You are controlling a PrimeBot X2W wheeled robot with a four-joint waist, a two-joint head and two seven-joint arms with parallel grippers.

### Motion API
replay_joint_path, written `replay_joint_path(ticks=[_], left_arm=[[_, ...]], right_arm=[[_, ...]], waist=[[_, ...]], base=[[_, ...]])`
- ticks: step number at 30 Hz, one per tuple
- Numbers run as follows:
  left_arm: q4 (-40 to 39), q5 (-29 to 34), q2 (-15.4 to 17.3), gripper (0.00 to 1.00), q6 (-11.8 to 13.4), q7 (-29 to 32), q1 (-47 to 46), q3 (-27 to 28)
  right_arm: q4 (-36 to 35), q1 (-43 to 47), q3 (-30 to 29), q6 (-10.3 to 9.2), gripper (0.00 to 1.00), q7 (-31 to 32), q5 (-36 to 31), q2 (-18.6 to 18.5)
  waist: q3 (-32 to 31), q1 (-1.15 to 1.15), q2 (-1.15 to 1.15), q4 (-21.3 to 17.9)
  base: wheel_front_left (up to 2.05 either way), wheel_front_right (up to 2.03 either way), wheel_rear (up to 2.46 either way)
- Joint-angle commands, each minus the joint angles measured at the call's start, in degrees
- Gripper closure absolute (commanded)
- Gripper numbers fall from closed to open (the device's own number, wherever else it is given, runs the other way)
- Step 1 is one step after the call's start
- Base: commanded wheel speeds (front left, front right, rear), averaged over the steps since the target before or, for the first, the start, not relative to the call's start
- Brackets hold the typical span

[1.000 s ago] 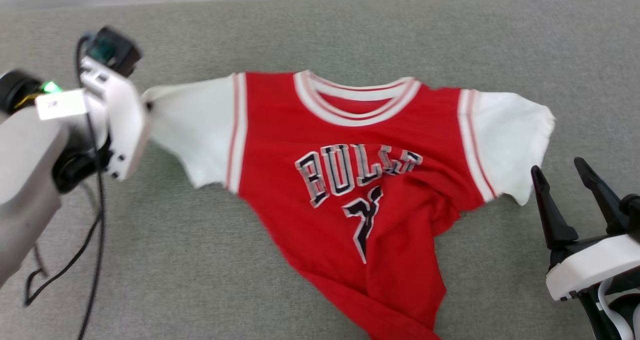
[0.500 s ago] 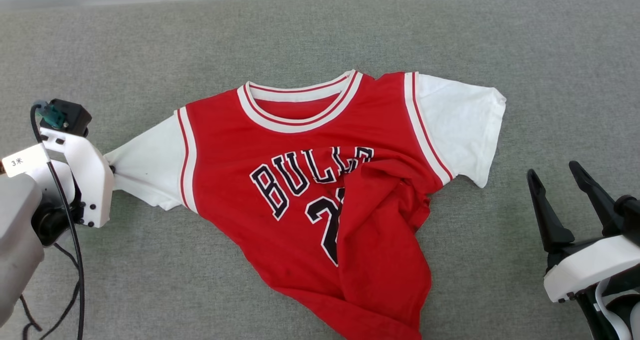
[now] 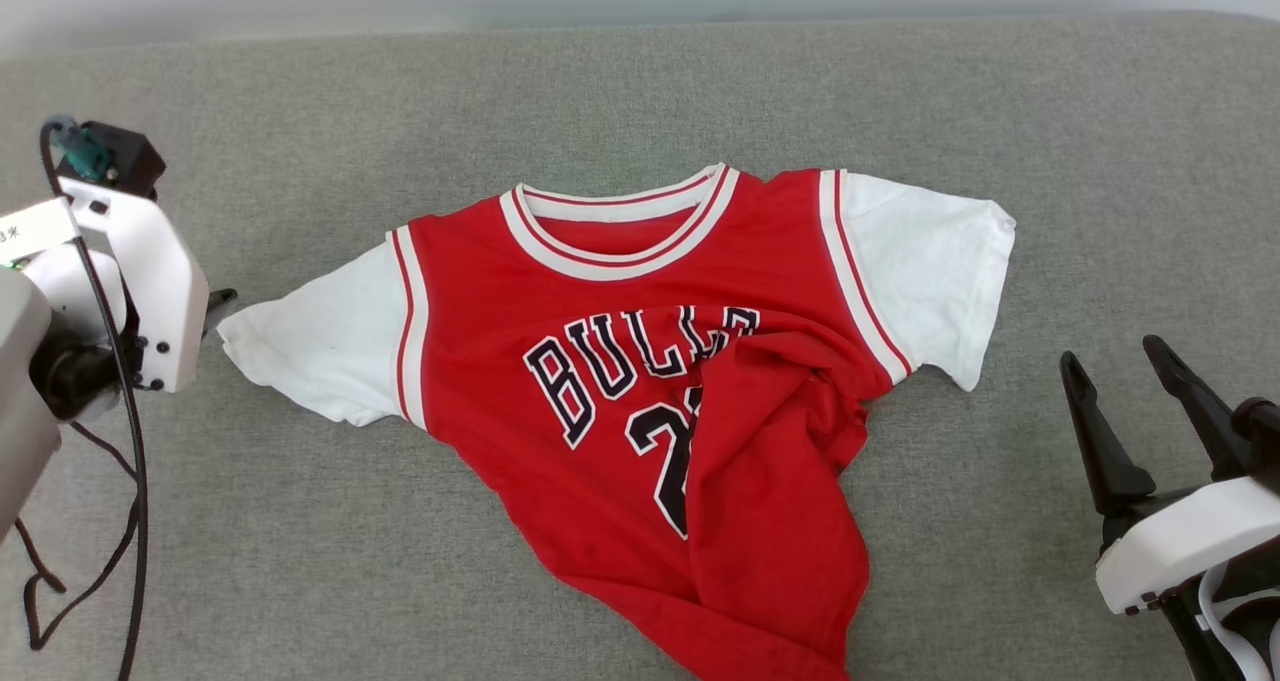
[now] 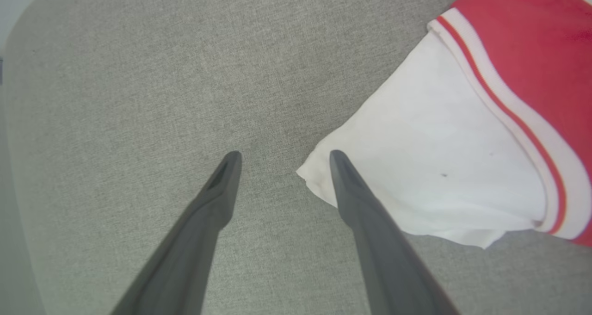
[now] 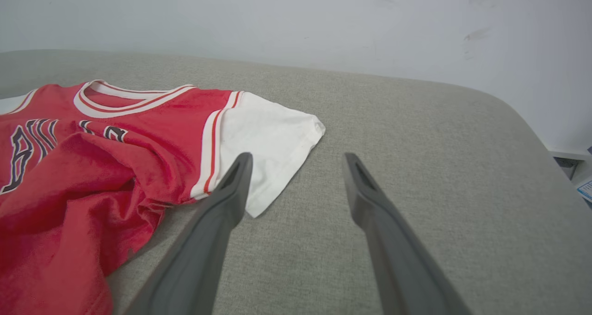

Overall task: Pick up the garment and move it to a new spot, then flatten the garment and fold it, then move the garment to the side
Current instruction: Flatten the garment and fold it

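A grey, cloth-covered surface (image 3: 300, 521) took up most of the head view, with a pale wall (image 5: 277, 19) rising behind its far edge. The garment (image 3: 560, 291) lay on this surface near the middle, front side up, collar toward the wall. It was spread only in part. The chest and both sleeves lay fairly flat, but a loose flap of red cloth (image 3: 770, 481) from the lower body was bunched and turned over the print, hiding the end of "BULLS" and most of the second digit. The lower hem trailed off the bottom edge of the head view.

The left gripper (image 4: 284, 154) hung over the surface at the robot's left, its white housing and a black cable (image 3: 130, 481) showing beside it. Its fingers were spread apart and grasped nothing, with bare grey cloth between them. In the left wrist view one finger (image 4: 356, 199) overlapped the corner of the white sleeve (image 3: 320, 351) on that side. Whether it touched the cloth could not be told, and the head view showed the fingertip just beside the sleeve's point.

The right gripper (image 3: 1110, 351) stood at the lower right, fingers likewise released and empty, close to the other white sleeve (image 3: 930, 271) but apart from it. That sleeve's lower corner (image 5: 256, 208) lay just beside one finger in the right wrist view.
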Motion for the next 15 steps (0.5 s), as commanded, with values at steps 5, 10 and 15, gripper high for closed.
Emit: replay_joint_path(ticks=[5, 10, 15], left_arm=[[-2.4, -2.5, 0.9, 0.00, -0.4, 6.3, -2.0, -0.9], [-2.3, -2.8, 1.2, 0.00, -0.4, 8.6, -0.9, -2.1], [-0.2, -3.5, 0.3, 0.00, -0.2, 8.5, 1.6, -2.8]], right_arm=[[-0.7, -0.5, 0.7, -0.05, 0.00, 0.3, 0.3, -0.6], [-0.9, -1.6, 0.8, -0.05, 0.00, 0.3, 0.5, -1.1], [-1.2, -2.1, 0.7, -0.05, 0.00, 0.0, 0.7, -1.4]], waist=[[1.6, 0.01, 0.00, -0.5], [3.6, 0.01, 0.00, -1.7], [5.7, 0.01, 0.00, -2.6]], base=[[0.00, 0.00, 0.00], [0.00, 0.00, 0.00], [0.00, 0.00, 0.00]])
